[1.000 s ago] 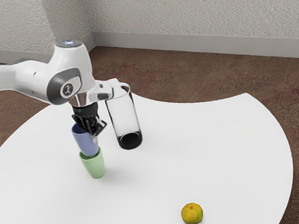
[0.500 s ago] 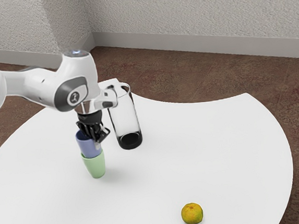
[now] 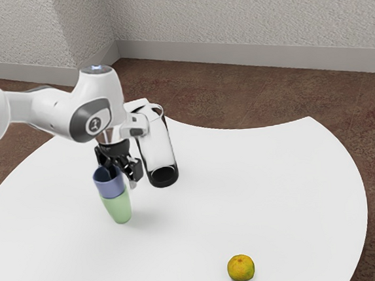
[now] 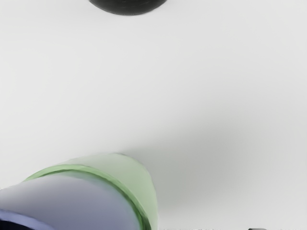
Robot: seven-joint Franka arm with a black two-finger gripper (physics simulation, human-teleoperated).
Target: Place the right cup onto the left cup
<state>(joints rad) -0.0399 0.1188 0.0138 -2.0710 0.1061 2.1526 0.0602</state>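
Releasing is indicated, with the tapered blue cup seated in the tapered green cup, black two-finger gripper spread wide, careful upward withdrawal required.

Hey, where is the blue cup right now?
In the exterior view, the blue cup sits in the mouth of the green cup, toward the exterior view's left, near the tall clear glass.

The white arm comes in from the upper left of the frame and bends down at its big round wrist. Under that, left of the middle, the black end effector points down. Its two fingers are spread, with a gap between them.
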